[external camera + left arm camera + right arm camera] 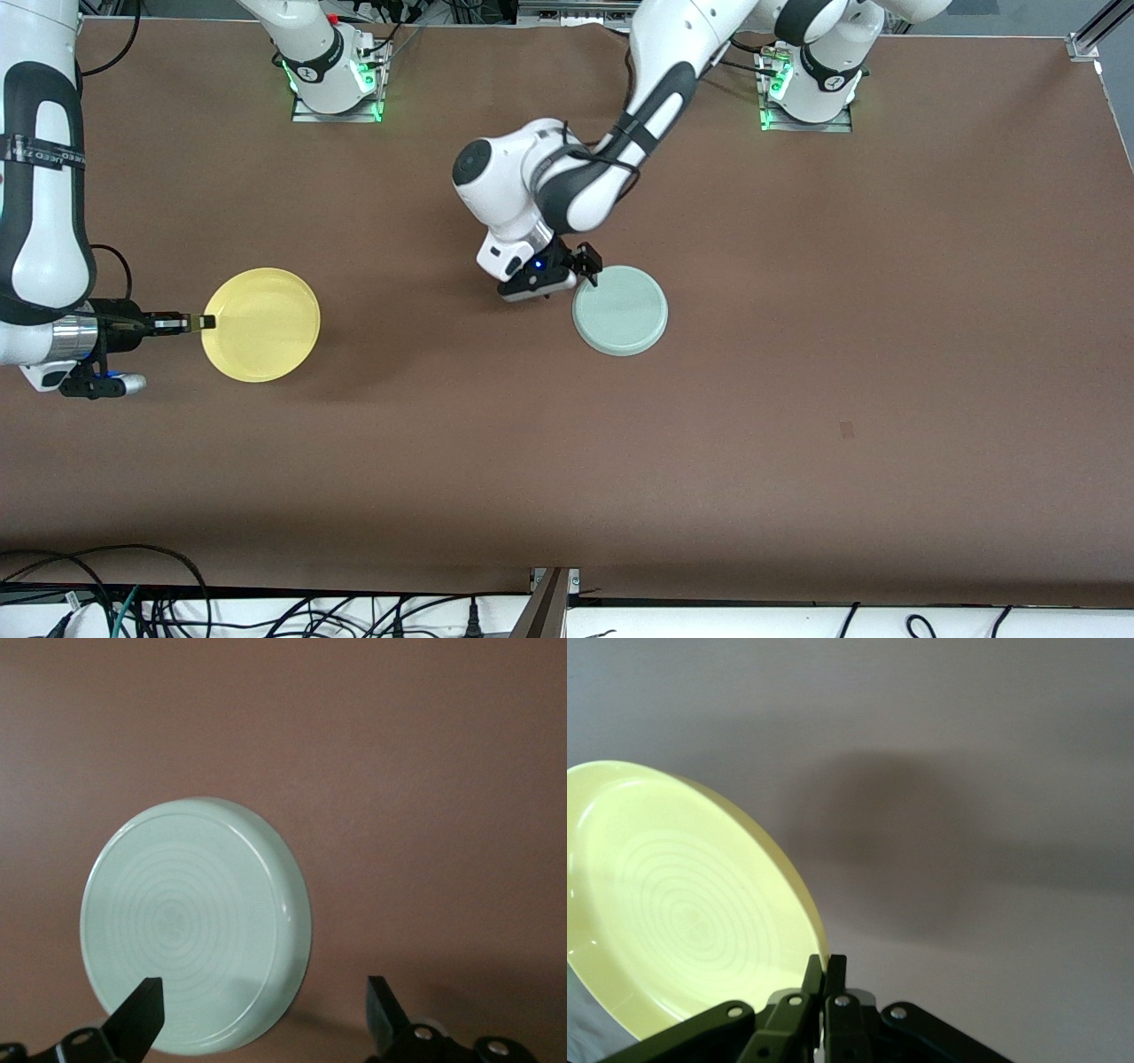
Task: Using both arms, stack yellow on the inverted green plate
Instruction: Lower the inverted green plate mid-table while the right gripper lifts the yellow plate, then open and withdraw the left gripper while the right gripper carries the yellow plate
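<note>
The green plate lies upside down, flat on the brown table near the middle; it also shows in the left wrist view. My left gripper is open just above the plate's edge on the robots' side, holding nothing; its fingers straddle the rim in the left wrist view. The yellow plate is right way up near the right arm's end, lifted off the table with a shadow under it. My right gripper is shut on its rim, seen pinching it in the right wrist view.
The brown table spreads wide around both plates. The arm bases stand along the robots' edge. Cables lie along the edge nearest the front camera.
</note>
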Available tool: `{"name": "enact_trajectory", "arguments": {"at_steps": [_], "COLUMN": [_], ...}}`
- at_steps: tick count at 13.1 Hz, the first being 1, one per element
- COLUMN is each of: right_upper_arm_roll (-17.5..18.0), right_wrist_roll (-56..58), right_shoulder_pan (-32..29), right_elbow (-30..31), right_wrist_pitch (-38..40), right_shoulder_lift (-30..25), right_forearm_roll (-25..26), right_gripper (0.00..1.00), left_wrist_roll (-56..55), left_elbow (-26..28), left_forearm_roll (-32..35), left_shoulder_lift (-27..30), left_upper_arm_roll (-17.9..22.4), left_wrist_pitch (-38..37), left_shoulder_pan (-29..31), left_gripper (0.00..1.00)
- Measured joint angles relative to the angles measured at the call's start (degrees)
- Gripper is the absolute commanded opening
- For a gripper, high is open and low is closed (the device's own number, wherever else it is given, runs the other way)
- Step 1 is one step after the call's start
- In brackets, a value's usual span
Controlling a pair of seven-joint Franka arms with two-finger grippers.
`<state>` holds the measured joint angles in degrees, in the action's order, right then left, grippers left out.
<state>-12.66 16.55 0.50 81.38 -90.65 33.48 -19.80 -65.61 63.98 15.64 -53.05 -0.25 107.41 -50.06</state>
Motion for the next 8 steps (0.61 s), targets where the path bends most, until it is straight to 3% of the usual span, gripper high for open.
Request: {"name": "enact_trajectory", "arguments": {"at_steps": [4, 8], "right_upper_arm_roll": [0.5, 0.9], "right_wrist_roll": [-2.6, -9.0], "right_shoulder_pan": [6.3, 13.8], "right_elbow": [0.2, 2.8], "right_wrist_pitch": [-0.6, -7.6], "right_shoulder_lift": [0.3, 1.8], "right_forearm_roll": [0.0, -2.8], "right_gripper": [0.00, 0.00], "left_wrist_roll": [3.0, 19.9], "left_elbow": [0.6, 4.2], "left_forearm_roll": [-1.8, -3.9], "left_shoulder_lift": [6.6, 14.5], "left_upper_arm_roll": [0.0, 0.2], "left_wrist_pitch": [0.5, -0.9], "left_shoulder_pan": [6.9, 17.3], "left_gripper": [1.00, 1.00]}}
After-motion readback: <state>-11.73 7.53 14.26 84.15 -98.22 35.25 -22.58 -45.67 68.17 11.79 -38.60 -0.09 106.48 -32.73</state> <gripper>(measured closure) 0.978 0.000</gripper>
